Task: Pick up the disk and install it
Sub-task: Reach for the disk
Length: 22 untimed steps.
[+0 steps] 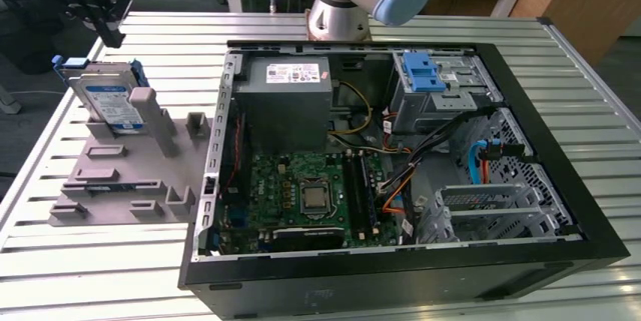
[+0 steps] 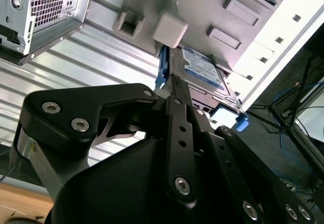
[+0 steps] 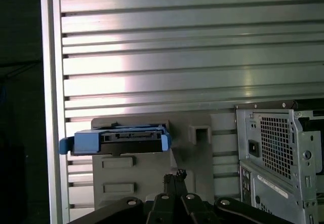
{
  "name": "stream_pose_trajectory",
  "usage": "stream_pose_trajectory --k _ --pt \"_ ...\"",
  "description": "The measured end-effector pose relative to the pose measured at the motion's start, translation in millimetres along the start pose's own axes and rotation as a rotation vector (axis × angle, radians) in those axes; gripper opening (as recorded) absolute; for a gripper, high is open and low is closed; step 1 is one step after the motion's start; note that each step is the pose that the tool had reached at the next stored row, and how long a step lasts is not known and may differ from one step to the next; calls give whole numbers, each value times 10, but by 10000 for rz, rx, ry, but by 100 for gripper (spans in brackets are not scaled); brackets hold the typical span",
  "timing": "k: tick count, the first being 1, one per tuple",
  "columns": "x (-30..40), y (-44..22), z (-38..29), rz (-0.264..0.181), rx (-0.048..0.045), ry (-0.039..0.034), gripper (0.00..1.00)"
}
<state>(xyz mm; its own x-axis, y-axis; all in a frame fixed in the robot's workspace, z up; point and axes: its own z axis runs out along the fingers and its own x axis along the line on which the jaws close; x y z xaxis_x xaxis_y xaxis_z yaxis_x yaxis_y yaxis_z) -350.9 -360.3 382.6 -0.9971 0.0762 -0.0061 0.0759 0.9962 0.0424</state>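
Note:
The disk (image 1: pixel 108 100), a silver drive with a white-and-blue label in a blue bracket, stands tilted on edge in a slot of the grey holder plate (image 1: pixel 110 178) at the exterior view's left. My gripper (image 1: pixel 112 36) hangs just above and behind the disk, apart from it, shut with nothing held. In the first wrist view the disk (image 3: pixel 119 139) shows edge-on beyond my gripper (image 3: pixel 174 176). The second wrist view has its label side (image 2: pixel 202 69) just past my gripper (image 2: pixel 174 82).
An open computer case (image 1: pixel 401 276) lies on the slatted metal table (image 1: pixel 100 276), to the right of the holder plate in the exterior view. Inside are a grey power-supply box (image 1: pixel 285 103), a motherboard (image 1: pixel 311 193) and a drive cage with a blue latch (image 1: pixel 425 73).

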Motion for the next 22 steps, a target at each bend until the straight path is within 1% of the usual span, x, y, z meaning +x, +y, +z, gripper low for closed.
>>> stream_pose_trajectory --k 3,10,16,22 --pt "26 -2 3 0 2 15 11" --pt "97 -8 8 1 2 16 11" --pt "139 -10 11 1 2 16 11" --pt "202 -1 19 1 2 16 11"
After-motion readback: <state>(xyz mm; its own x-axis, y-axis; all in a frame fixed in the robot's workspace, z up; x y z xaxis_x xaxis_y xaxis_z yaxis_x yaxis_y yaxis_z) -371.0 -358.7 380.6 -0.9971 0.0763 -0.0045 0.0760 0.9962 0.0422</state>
